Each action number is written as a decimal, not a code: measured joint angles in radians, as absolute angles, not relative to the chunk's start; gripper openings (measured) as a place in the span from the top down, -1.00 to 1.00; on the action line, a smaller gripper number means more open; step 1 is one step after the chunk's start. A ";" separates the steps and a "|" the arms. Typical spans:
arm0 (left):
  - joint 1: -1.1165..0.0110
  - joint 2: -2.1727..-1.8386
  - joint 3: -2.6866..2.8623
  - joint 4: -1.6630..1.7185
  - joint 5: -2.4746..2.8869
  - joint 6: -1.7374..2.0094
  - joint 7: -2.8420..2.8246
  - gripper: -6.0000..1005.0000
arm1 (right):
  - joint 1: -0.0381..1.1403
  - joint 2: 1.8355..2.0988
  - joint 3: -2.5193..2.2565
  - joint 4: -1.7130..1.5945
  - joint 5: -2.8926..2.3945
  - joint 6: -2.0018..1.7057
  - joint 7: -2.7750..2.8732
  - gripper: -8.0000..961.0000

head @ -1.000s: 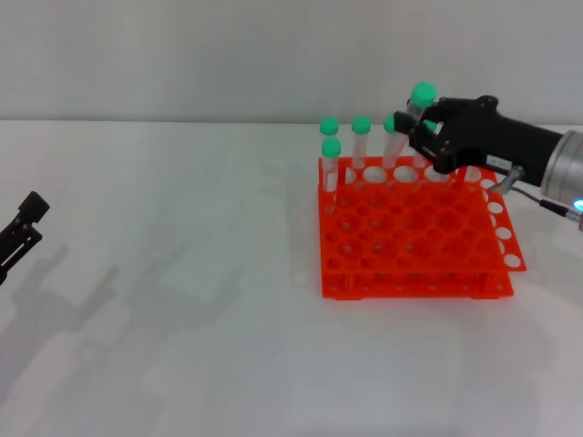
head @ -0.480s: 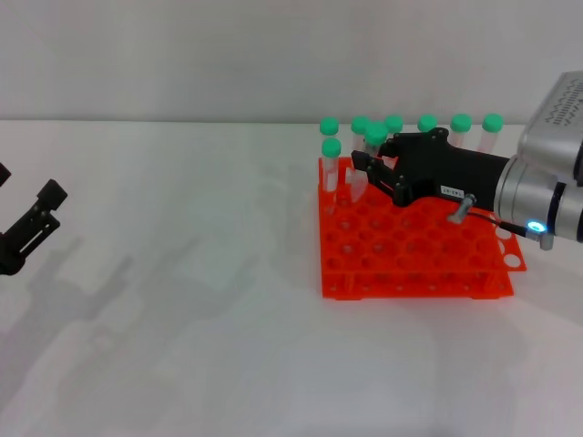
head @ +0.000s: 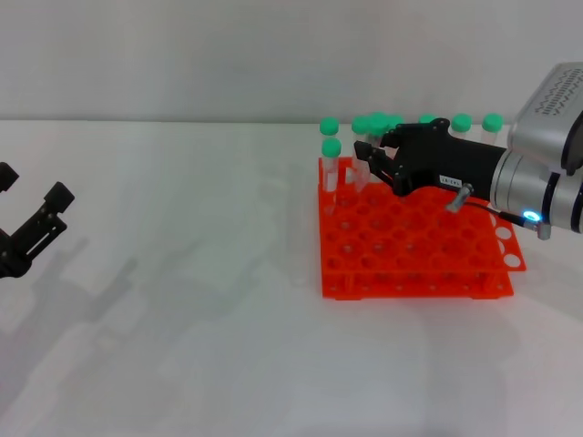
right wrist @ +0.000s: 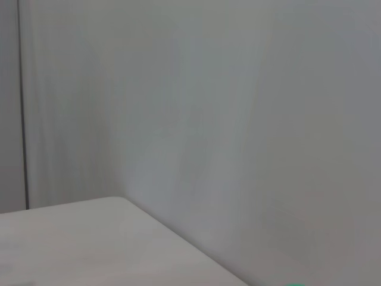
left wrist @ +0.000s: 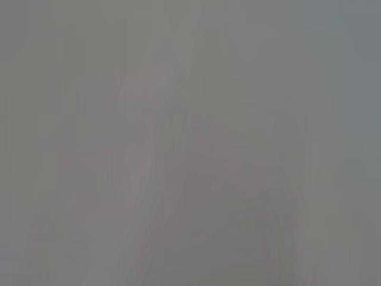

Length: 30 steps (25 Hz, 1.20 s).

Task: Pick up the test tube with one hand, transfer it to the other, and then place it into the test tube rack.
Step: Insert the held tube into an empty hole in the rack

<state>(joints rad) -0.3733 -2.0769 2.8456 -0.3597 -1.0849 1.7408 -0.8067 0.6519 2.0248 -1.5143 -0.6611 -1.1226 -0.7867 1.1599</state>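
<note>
My right gripper (head: 372,162), black with a white label and a blue ring light, reaches in from the right over the back of the orange-red test tube rack (head: 410,259). It is shut on the test tube (head: 376,126), which stands upright with its green cap above the fingers, at the rack's back left among the other tubes. Whether its tip sits in a hole is hidden. My left gripper (head: 32,188) is open and empty at the far left edge, high over the table. The left wrist view shows only grey.
Several other green-capped tubes stand in the rack's back rows, such as one at the left corner (head: 332,147) and one at the far right (head: 493,122). A white holed strip (head: 506,241) runs along the rack's right side. The right wrist view shows wall and table edge (right wrist: 89,238).
My right gripper has carried the tube down and to the left, from high above the rack's back right to its back left. My left gripper has edged slightly right.
</note>
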 joint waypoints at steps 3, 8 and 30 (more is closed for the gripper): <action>-0.374 -2.076 2.846 -0.359 -1.084 1.739 -0.807 -0.74 | 0.658 2.025 -1.517 -0.660 -1.123 -0.786 1.160 0.48; -0.376 -2.077 2.846 -0.359 -1.084 1.738 -0.807 -0.74 | 0.672 2.027 -1.518 -0.648 -1.123 -0.786 1.158 0.48; -0.379 -2.077 2.845 -0.357 -1.085 1.734 -0.807 -0.74 | 0.714 2.027 -1.522 -0.605 -1.123 -0.736 1.155 0.46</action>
<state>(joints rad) -0.3792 -2.0769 2.8455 -0.3574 -1.0845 1.7344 -0.8069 0.7141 2.0266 -1.5220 -0.6053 -1.1232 -0.7360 1.1552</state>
